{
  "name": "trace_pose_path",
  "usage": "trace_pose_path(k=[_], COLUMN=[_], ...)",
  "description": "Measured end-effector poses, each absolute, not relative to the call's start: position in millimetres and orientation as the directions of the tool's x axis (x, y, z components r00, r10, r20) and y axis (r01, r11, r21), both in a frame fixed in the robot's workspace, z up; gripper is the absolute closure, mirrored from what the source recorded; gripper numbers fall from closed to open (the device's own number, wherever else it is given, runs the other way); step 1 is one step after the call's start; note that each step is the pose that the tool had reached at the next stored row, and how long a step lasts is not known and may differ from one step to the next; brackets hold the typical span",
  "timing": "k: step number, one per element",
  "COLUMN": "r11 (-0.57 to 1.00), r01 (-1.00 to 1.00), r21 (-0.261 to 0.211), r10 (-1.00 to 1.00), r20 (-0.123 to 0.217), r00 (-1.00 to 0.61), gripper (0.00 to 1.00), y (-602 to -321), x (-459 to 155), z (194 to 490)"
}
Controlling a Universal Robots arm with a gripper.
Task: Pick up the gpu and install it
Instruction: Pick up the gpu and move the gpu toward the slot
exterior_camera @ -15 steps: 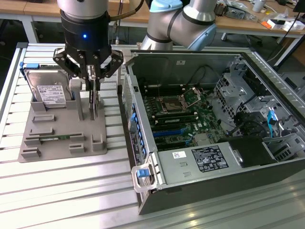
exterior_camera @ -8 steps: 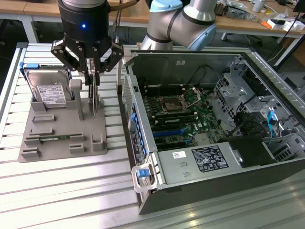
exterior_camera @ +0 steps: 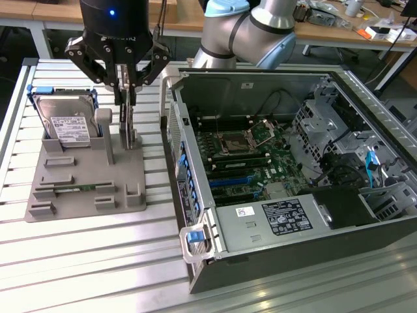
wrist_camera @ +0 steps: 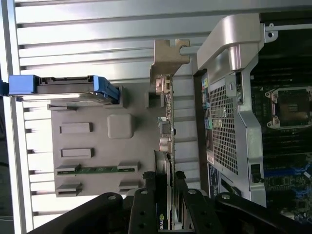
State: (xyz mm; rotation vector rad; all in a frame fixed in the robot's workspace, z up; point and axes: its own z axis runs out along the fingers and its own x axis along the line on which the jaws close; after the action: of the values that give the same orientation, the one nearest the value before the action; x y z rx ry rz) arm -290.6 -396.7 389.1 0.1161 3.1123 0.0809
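Observation:
The gpu (exterior_camera: pixel 132 134) stands on its edge in a slot of the grey holder (exterior_camera: pixel 85 195) on the exterior view's left, beside the open computer case (exterior_camera: pixel 280 163). In the wrist view the gpu (wrist_camera: pixel 168 114) is edge-on: a thin green board with its silvery-beige end bracket (wrist_camera: pixel 169 56) at the far end. My gripper (exterior_camera: pixel 128 104) hangs straight above it, black fingers down on either face of the card. The wrist view has the gripper (wrist_camera: pixel 165 178) closed on the card's thicker black part, with the fingers (wrist_camera: pixel 150 183) against it. The card still sits in the holder.
A silver hard drive (exterior_camera: pixel 65 124) with a white label leans in the holder's back corner, and a slim green memory stick (wrist_camera: pixel 97 169) lies in a front slot. The case's motherboard (exterior_camera: pixel 247 156) faces up. Its side wall (wrist_camera: pixel 234 97) is close to the card. A slatted metal table (exterior_camera: pixel 98 261) lies under everything.

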Motion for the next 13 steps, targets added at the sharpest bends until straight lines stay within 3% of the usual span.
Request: trace_pose_path(k=[13], r11=[0.996], r01=[0.074], r21=[0.056], r10=[0.075], r20=[-0.024], r00=[-0.997], gripper=[0.74], y=[-396.7], x=[-290.6], z=[423.1])
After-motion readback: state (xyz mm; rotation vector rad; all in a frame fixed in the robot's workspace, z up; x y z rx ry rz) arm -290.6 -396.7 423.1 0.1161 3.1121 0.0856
